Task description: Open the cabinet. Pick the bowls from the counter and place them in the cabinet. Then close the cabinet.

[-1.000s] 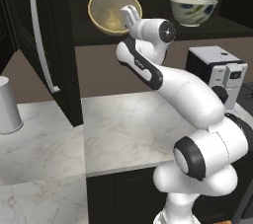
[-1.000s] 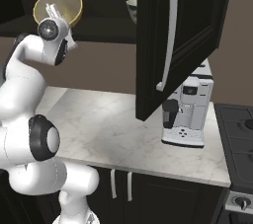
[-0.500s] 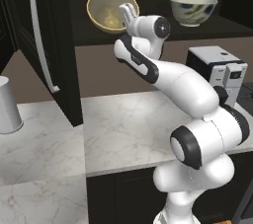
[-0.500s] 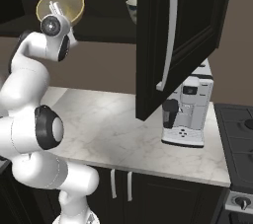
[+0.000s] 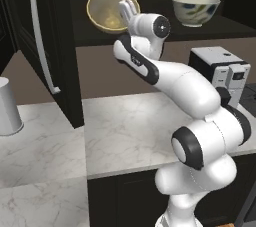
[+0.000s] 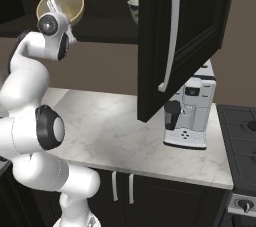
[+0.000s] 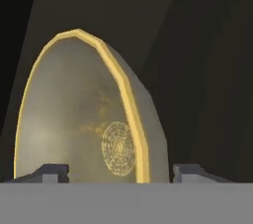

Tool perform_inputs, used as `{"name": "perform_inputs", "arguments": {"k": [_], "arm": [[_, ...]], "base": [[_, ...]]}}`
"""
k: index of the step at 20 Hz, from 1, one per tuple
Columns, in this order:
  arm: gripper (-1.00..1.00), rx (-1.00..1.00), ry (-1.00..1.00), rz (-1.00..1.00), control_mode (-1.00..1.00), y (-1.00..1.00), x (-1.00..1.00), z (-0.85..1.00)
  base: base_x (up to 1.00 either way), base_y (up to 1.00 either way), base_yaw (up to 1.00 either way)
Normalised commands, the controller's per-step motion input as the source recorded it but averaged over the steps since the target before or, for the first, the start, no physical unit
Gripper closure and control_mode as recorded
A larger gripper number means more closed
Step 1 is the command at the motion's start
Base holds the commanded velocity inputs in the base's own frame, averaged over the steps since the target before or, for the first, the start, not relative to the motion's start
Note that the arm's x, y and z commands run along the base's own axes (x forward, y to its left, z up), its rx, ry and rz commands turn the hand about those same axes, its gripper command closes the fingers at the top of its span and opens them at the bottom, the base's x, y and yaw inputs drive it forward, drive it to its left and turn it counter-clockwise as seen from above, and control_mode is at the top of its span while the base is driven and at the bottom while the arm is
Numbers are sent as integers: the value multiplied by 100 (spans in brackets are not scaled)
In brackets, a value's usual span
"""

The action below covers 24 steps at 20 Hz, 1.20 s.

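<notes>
Hand view has the gripper [image 7: 120,174] with its fingertips [image 7: 51,172] spread wide, one to each side of the tan-yellow, gold-rimmed round bowl [image 7: 89,114], so the rim sits between them unpinched. That bowl stands tilted on edge, mouth outward, inside the large black-brown wall cabinet [image 5: 150,31], directly ahead of the gripper. The off-white bowl with blue-green marks [image 5: 195,10] sits upright on the same shelf, well apart to the tan bowl's right. Both doors hang open.

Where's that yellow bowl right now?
The yellow bowl is tipped on its side inside the open cabinet, at the gripper, left of the white bowl.
</notes>
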Motion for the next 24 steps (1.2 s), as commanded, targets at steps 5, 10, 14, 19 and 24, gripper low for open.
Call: {"name": "perform_inputs", "arguments": {"k": [5, 10, 14, 19, 24], "arm": [[-100, -3, -25, 0, -100, 25, 0, 44], [-100, -3, -29, 0, -100, 24, 0, 53], [-100, -2, -27, 0, -100, 9, 0, 54], [-100, -1, -22, 0, -100, 0, 0, 58], [-100, 1, -10, 0, -100, -7, -9, 26]], "base": [[0, 0, 0], [0, 0, 0], [0, 0, 0], [0, 0, 0], [0, 0, 0]]}}
